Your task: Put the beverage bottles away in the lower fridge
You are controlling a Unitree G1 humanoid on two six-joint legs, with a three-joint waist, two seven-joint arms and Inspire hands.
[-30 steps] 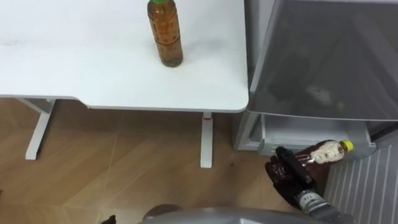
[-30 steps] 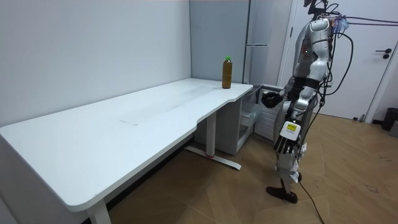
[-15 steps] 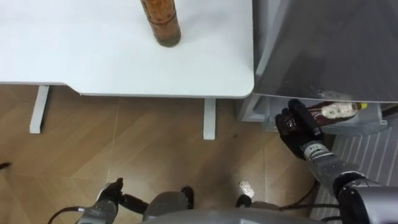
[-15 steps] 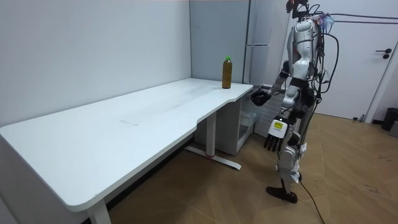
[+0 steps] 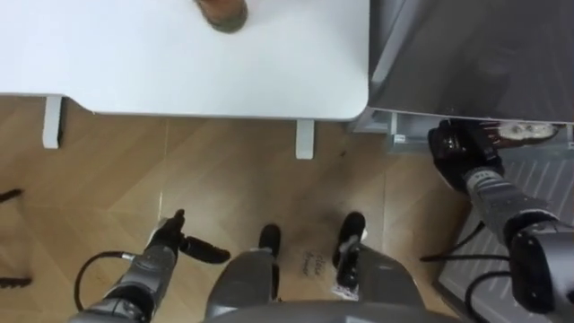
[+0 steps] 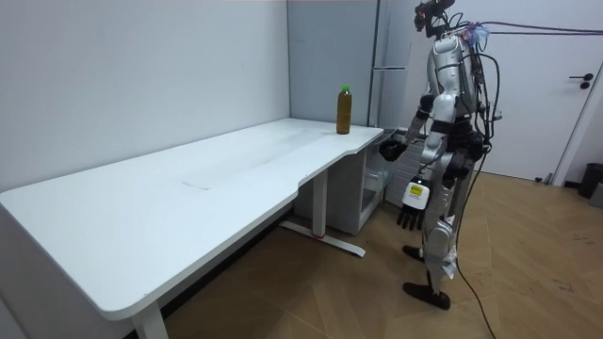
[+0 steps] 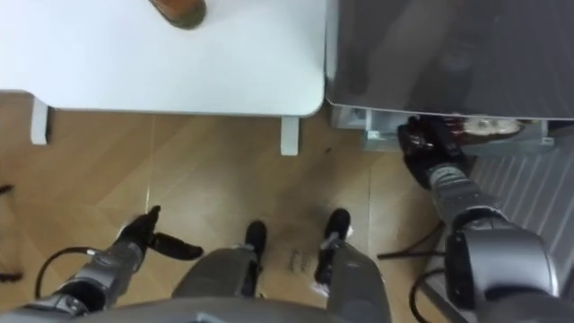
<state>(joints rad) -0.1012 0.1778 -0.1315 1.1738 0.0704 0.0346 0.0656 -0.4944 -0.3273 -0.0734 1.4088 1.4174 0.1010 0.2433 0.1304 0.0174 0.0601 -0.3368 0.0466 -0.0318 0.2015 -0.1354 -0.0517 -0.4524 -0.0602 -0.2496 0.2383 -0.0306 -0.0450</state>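
Note:
My right hand [image 5: 456, 149] is shut on a brown drink bottle [image 5: 518, 132] with a pale label. It holds the bottle on its side at the front of the fridge's lower compartment [image 5: 392, 136], just under the grey fridge door [image 5: 475, 54]. A second brown bottle [image 5: 222, 11] stands on the white table [image 5: 179, 72], at the view's top edge. In the room view that green-capped bottle [image 6: 345, 110] is near the table's fridge end, and I stand upright with my right hand [image 6: 388, 149] reaching toward the fridge. My left hand [image 5: 168, 242] hangs open at my side.
The table's white leg [image 5: 305, 139] stands just left of the fridge. A ribbed white panel [image 5: 547, 170] is at the right, beside the lower compartment. Wooden floor [image 5: 224, 188] lies below the table's edge.
I have straightened up and come closer to the fridge, so the whole eye view has shifted. My right hand has carried the bottle further into the lower compartment. My left hand now shows.

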